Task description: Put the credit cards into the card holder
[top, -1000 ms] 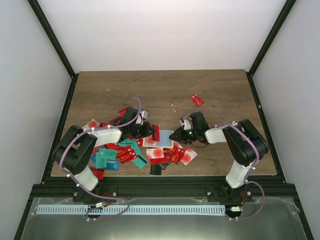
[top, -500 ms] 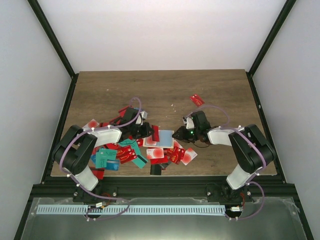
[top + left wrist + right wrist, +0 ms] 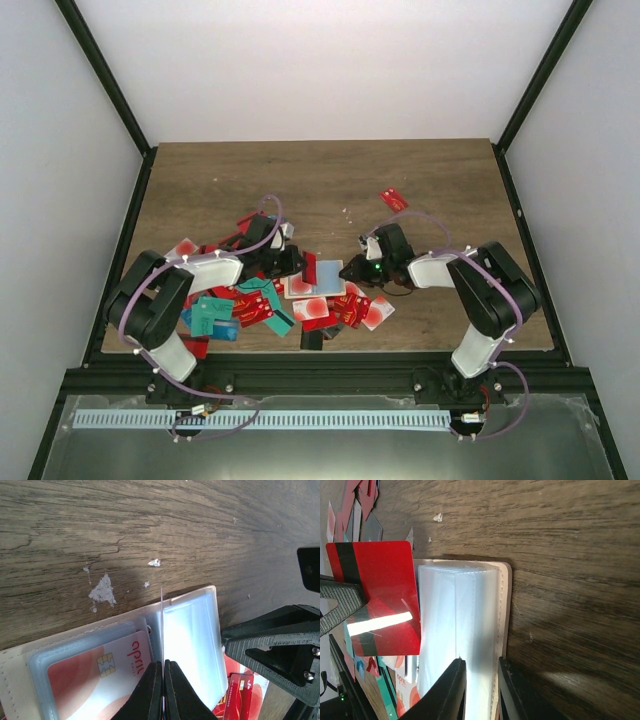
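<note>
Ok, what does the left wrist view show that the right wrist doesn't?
Left wrist only: the gold chip of a white-and-red plastic card sleeved in the beige folding card holder, and the left gripper shut on something edge-on. Right wrist only: what the left gripper holds, a red plastic card with black stripe, face-on beside the sleeves; the right gripper clamping the holder's stitched edge. Both: the open holder's clear sleeves on the wooden table.

Much of card holder [image 3: 192, 630] (maybe half) off-frame.
</note>
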